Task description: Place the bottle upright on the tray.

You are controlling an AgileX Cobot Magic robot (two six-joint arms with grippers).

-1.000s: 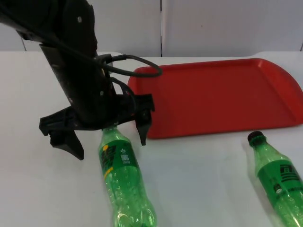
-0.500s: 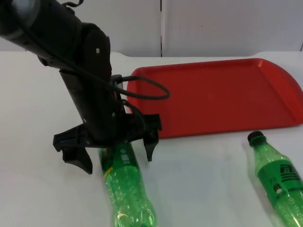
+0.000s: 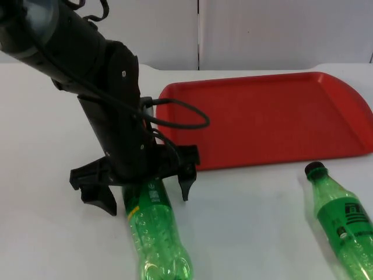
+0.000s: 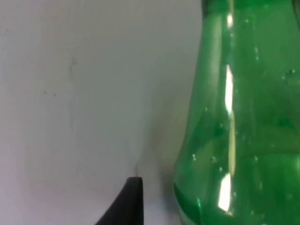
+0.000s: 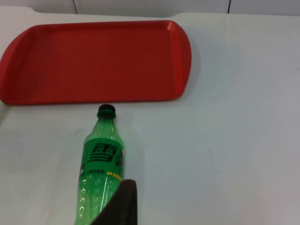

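A green bottle (image 3: 153, 226) lies on its side on the white table, its neck end hidden under my left arm. My left gripper (image 3: 147, 195) is open and straddles the bottle's upper part, one finger on each side. The left wrist view shows the green bottle (image 4: 243, 122) close up beside a black fingertip (image 4: 126, 201). A second green bottle (image 3: 341, 219) with a black cap lies at the front right; this second bottle (image 5: 101, 164) also appears in the right wrist view. The red tray (image 3: 262, 119) lies behind both bottles with nothing on it.
The grey partition wall (image 3: 262, 29) closes the back of the table. The red tray (image 5: 93, 58) lies just beyond the capped bottle in the right wrist view, with bare white table (image 5: 243, 140) beside them.
My left gripper has come down and forward over the left bottle, so its open fingers now flank the bottle lower on its body. Both bottles lie as before.
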